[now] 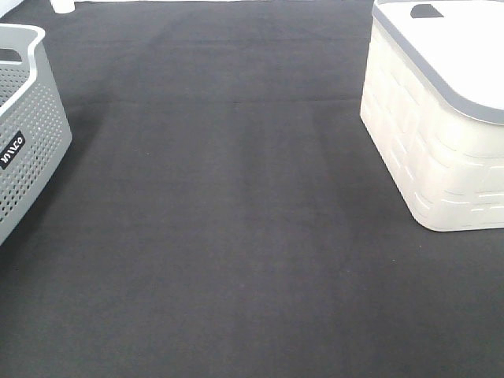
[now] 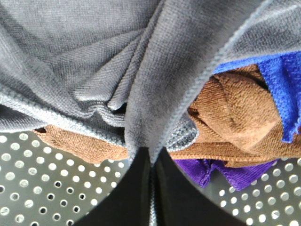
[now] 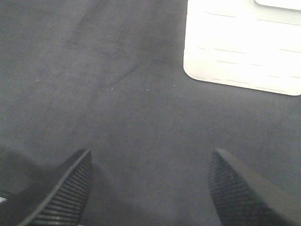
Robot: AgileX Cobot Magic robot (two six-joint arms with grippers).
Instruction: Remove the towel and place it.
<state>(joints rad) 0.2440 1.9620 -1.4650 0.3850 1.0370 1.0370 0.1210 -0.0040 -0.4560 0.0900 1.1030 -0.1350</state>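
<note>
One towel (image 2: 94,56) in left gripper (image 2: 151,157) (tight)

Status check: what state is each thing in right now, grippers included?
Grey-lavender microfibre towel: bunched, pinched.
Left gripper: jaws shut on towel.
Right gripper: jaws open, empty.
Grey perforated plastic basket: open-topped.
Brown terry cloth: crumpled beneath towel.
Blue cloth: crumpled.
Purple cloth: crumpled.
White plastic basket: open-topped.
</note>
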